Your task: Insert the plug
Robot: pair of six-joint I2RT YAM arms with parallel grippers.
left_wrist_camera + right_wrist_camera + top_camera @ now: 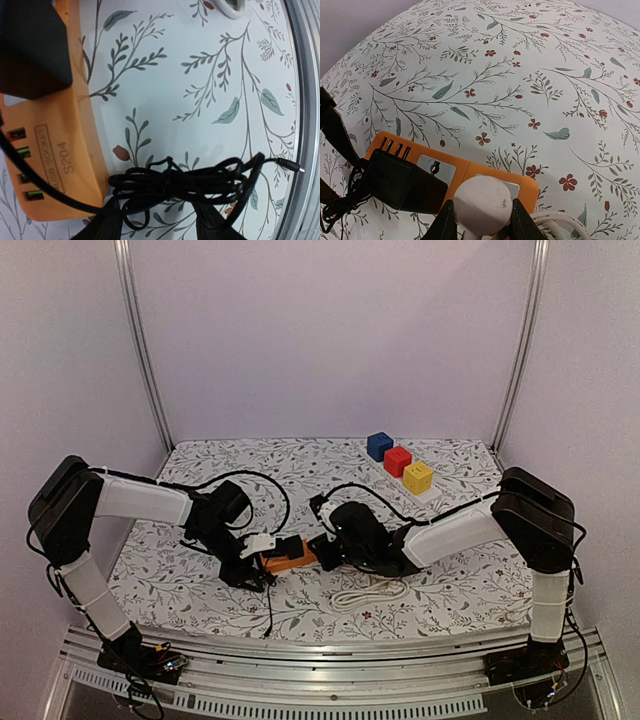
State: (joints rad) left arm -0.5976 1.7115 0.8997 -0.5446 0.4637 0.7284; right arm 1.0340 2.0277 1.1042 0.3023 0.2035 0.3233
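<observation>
Sitting between right fingers (446, 225): white plug (482, 202) (atop orange strip (470, 172)).

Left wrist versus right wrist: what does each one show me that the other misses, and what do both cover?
Only the left wrist shows the strip's USB ports with the S204 label, and the barrel tip of the bundled black cable. Only the right wrist shows the white plug between the right fingers, at the strip's end socket; whether it is seated I cannot tell. Both show the orange power strip, the black adapter on it, and the floral cloth.
</observation>
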